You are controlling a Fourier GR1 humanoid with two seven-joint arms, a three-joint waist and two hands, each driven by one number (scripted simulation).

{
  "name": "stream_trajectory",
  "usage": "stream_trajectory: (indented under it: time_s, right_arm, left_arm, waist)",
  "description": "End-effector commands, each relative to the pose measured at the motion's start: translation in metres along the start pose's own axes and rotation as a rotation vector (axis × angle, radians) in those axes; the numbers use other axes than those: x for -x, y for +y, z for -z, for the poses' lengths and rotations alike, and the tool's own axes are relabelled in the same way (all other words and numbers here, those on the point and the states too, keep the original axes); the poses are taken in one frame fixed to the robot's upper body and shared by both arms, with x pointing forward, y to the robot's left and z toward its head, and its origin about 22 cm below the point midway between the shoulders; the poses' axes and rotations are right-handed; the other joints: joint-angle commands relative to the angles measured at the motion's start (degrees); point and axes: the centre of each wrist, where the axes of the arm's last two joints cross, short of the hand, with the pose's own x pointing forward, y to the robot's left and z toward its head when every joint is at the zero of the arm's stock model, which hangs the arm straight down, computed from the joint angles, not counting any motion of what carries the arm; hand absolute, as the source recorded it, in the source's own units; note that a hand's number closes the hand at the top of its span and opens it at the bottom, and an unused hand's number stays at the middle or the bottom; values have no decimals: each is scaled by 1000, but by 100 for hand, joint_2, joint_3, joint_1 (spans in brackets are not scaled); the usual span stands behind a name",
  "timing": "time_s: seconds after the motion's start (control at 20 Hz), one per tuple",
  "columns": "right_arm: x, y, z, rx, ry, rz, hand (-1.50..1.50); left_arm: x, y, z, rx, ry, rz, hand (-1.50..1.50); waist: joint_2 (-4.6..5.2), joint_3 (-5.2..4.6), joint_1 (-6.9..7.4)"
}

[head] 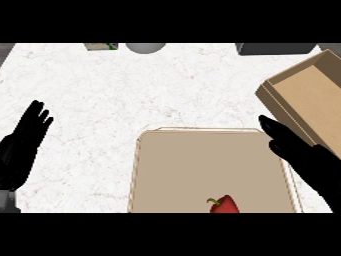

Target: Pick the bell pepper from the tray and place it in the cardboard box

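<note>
A red bell pepper [224, 205] with a green stem lies on the beige tray [180, 160], at the tray's near edge and partly cut off by the view's bottom. The open cardboard box [322, 105] stands tilted at the right edge of the counter. My right hand [306, 157] hovers open over the tray's right rim, fingers stretched toward the tray's far right corner, above and to the right of the pepper. My left hand [18, 145] rests open at the left edge, fingers up, far from the tray.
The white marble counter [129, 90] stretches out behind the tray. At its far edge sit a grey round object [145, 47], a small green-and-white item [100, 46] and a dark grey block [276, 48].
</note>
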Motion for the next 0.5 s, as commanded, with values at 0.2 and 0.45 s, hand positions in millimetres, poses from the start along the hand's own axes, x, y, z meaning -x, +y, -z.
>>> stream_trajectory:
  time_s: [0.2,0.45]
  right_arm:
    - [-55,-12,-13,-391,88,-467,-150]
    - [-82,-3,-14,-539,246,-727,-150]
  left_arm:
    - [-1,12,-3,-26,34,-19,0]
    - [-10,8,-3,0,28,-8,0]
  waist:
    - [-23,-26,-73]
    - [-15,-32,-5]
